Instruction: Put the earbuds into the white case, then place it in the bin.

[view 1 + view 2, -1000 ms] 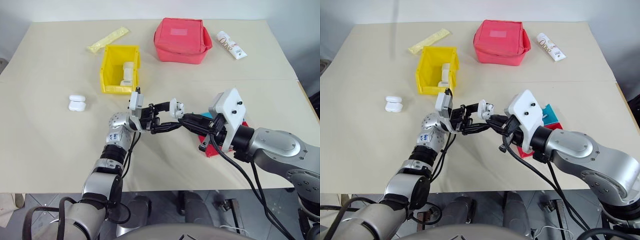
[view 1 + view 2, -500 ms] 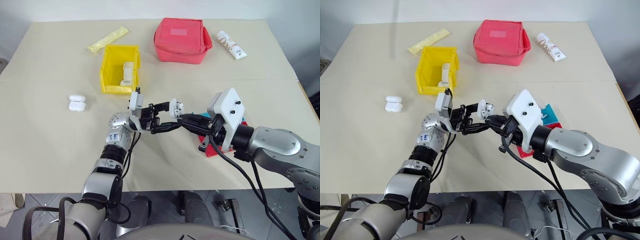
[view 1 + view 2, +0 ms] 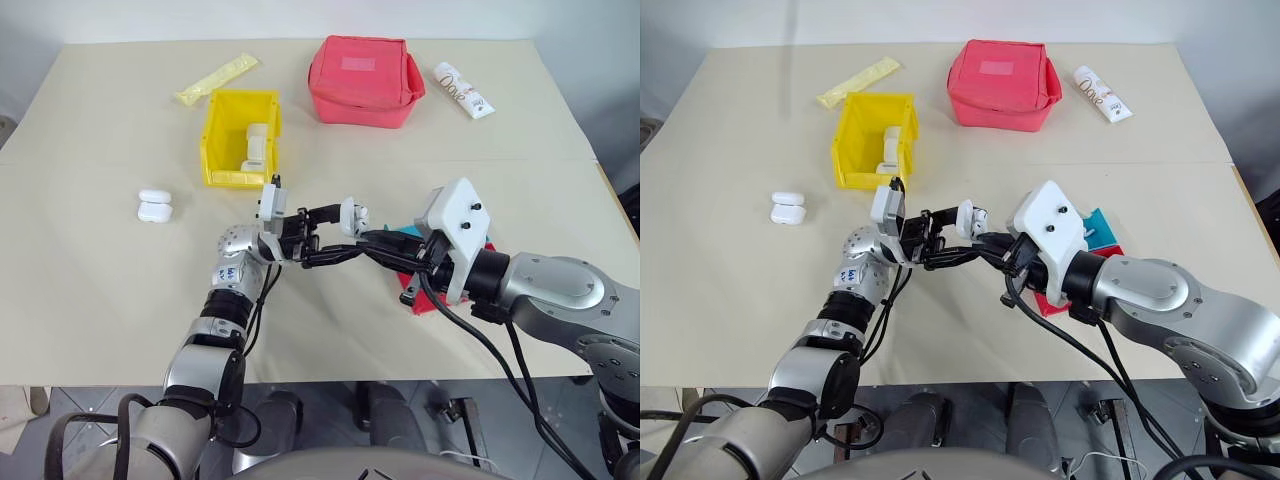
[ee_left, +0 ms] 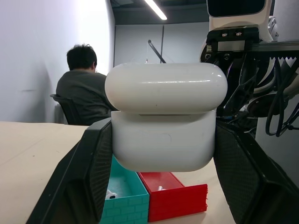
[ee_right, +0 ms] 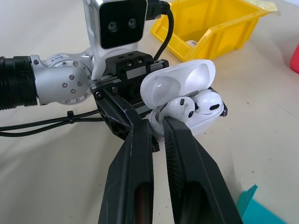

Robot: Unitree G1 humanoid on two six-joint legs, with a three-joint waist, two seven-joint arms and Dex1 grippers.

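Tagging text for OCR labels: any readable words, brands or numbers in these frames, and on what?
"Dove": on the white tube at the table's far right edge.
Small blue label on the left arm's forearm: too small to read.
Pale patch on the red pouch: no readable text.

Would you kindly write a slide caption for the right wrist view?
Right end effector seats an earbud into the open case held by the left end effector.

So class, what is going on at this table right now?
The left gripper is shut on a small glossy white earbud case, held above the table with its lid open. The right gripper is pressing a tiny white earbud into it beside one already seated. The bright yellow plastic bin already holds other white cases.
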